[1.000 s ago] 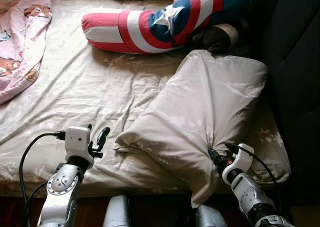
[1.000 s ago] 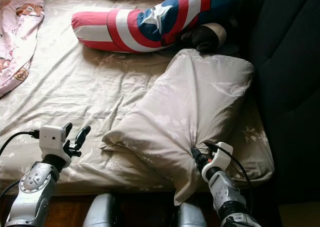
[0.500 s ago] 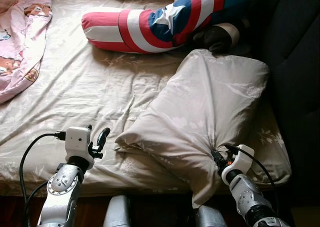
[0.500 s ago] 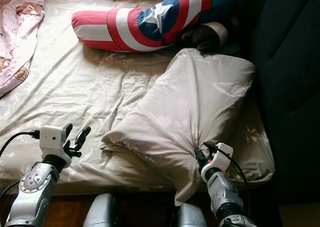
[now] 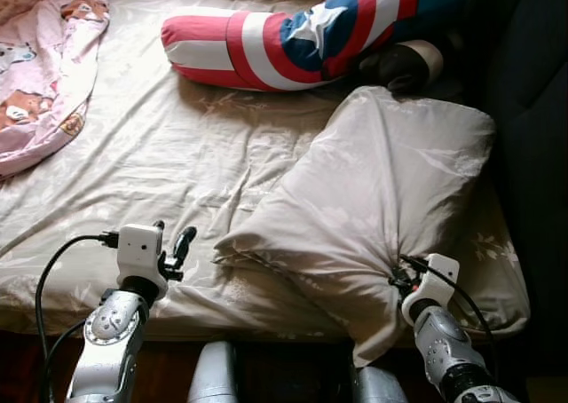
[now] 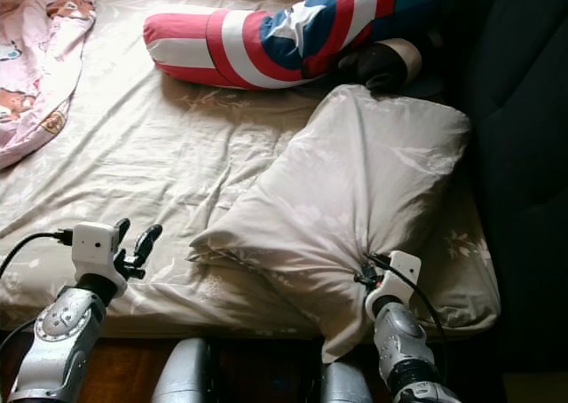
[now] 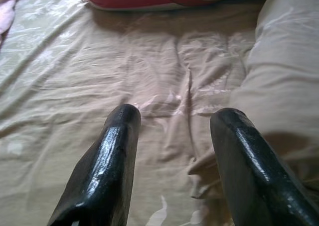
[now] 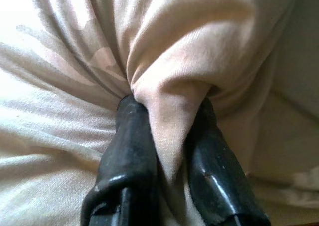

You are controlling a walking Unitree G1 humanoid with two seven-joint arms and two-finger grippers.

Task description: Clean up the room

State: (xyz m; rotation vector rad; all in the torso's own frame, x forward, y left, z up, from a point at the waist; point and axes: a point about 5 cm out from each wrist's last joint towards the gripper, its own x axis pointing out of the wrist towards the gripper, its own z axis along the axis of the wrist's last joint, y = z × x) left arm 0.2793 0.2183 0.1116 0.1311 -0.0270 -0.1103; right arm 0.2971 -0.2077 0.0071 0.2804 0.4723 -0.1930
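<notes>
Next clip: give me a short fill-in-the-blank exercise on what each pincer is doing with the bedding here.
1. The right pincer is shut on a fold of the beige ____.
2. The left pincer hovers over the bed sheet with its fingers ____.
3. The striped bolster is red, white and ____.
4. The pink blanket lies on the robot's ____ side of the bed.

Missing words: pillow; open; blue; left

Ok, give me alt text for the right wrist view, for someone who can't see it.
The right gripper is clamped on a bunched fold of the beige pillow, its cloth pinched between the two black fingers. Creased pillow fabric spreads around the pinch.
</notes>
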